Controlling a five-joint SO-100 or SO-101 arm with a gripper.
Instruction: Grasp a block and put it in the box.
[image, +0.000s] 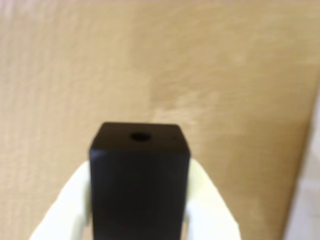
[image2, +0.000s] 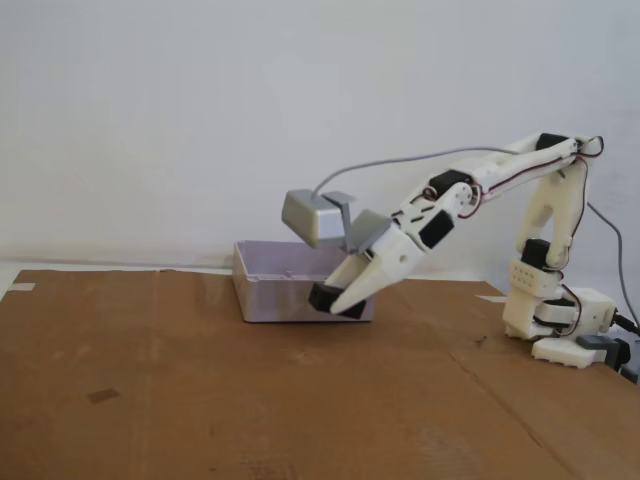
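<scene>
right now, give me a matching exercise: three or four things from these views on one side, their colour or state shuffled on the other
Things:
1. block
2. box
3. gripper
4. camera housing

Colour or state:
A. pale lilac-grey, sitting on the brown board by the wall
B. grey metallic, riding above the white fingers
C. matte black, with a small round hole in its end face
D. white, closed on the black piece

Pairs: 1-C, 2-A, 3-D, 4-B
</scene>
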